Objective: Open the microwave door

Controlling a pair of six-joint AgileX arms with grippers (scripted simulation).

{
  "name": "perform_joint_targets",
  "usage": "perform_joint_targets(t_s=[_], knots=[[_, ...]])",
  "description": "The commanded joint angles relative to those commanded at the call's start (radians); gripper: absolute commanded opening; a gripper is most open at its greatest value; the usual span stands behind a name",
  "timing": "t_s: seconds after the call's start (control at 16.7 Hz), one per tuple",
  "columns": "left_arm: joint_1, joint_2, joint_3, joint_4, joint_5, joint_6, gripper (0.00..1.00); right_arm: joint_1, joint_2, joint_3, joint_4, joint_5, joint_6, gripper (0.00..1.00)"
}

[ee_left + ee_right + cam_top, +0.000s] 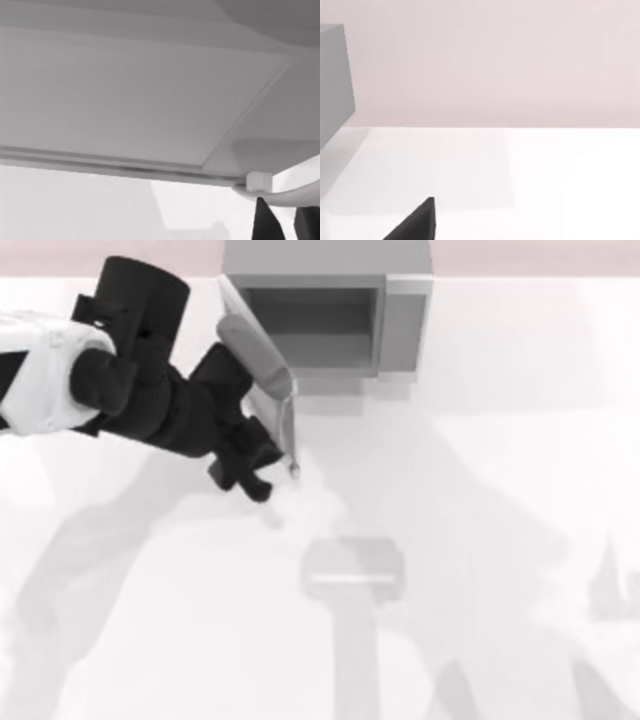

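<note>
Risk first: a slip off the pale bar handle (288, 430) at the free edge of the microwave door (255, 355) — likely if the pull runs straight rather than along the door's arc about the hinge at the upper left of the cavity. Left gripper (262, 455) at centre-left of the top frame, dark fingers beside the handle's lower end; whether pinching the bar or merely hooked against it cannot be told from above, and the left wrist view offers only two dark fingertips (265, 220) in the lower right corner under the curved bar, no clearer. Door already swung well out, angled toward lower right, the dark cavity of the microwave (330, 300) exposed at top centre. Second hazard — the left forearm crowding the door's outer face and blocking further swing. Third: dragging the whole oven forward if the hinge binds. Count: one microwave, one door, one handle, one narrow control panel (405, 325), two arms. Right gripper (415, 222) only a dark sliver at the bottom of its own view, parked clear of the work.
</note>
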Motion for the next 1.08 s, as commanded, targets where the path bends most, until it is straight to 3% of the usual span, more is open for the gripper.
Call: perform_joint_targets(t_s=[0.48, 1.08], knots=[[0.0, 0.0, 0.0, 0.0, 0.0, 0.0, 0.0, 0.0, 0.0, 0.0, 0.0, 0.0, 0.0, 1.0], [0.03, 0.002, 0.008, -0.038, 0.043, 0.074, 0.0, 0.0, 0.0, 0.0, 0.0, 0.0, 0.0, 1.0]])
